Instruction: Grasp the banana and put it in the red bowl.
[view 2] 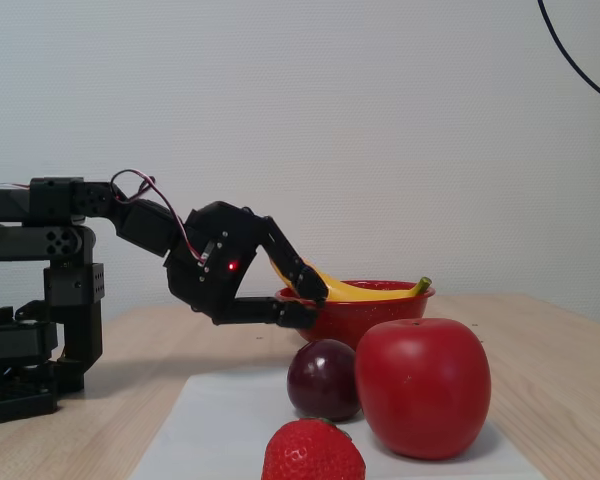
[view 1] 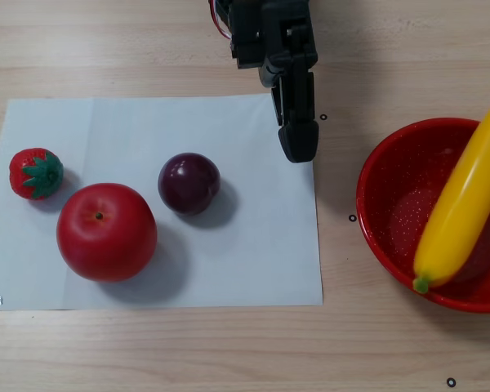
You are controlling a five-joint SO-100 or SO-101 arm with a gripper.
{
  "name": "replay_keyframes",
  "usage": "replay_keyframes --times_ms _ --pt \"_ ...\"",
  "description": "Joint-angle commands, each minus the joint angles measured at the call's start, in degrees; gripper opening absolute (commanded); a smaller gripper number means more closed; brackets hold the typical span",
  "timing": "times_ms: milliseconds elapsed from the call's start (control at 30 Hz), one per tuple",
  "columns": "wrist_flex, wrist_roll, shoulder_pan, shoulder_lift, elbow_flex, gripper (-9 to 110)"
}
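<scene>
the banana (view 1: 461, 202) lies in the red bowl (view 1: 376, 229) at the right edge of the other view, slanting from the upper right of the frame down to its green stem end over the near rim. in the fixed view the banana (view 2: 365, 290) shows as a yellow curve above the bowl's rim, with the green stem poking up at the right side of the red bowl (view 2: 355, 312) in the middle of that frame.

my hand (view 2: 308, 302) holds nothing. its fingers stand parted, one above the other in the fixed view, with their tips just at the left rim of the bowl; i cannot tell whether they touch it. in the other view my hand (view 1: 298, 143) comes down from the top centre of the frame, dark and narrow, its tip over the right edge of the white paper sheet (view 1: 253, 261), clear of the bowl.

on the sheet, left of centre in the other view, sits a dark plum (view 1: 189, 183). a red apple (view 1: 106, 231) lies further to the lower left, and a strawberry (view 1: 35, 173) near the left edge. in the fixed view these three crowd the foreground at the bottom, the apple (view 2: 422, 386) largest, in front of the bowl. the sheet lies on a pale wooden worktop (view 1: 147, 49).
</scene>
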State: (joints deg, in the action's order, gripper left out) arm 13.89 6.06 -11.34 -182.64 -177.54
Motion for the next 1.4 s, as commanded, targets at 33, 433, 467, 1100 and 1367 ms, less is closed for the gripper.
replay_keyframes --times_ms 33,433,467,1100,1367 --pt "5.1 0.7 -0.6 -3.2 -0.2 0" --pt "21.7 -2.0 2.4 -5.2 -0.3 0" --pt "23.0 -2.3 2.5 -5.2 -0.3 0" --pt "36.8 -3.3 4.7 -5.2 -0.4 0" --pt "37.1 -4.9 4.7 -5.1 -0.4 0"
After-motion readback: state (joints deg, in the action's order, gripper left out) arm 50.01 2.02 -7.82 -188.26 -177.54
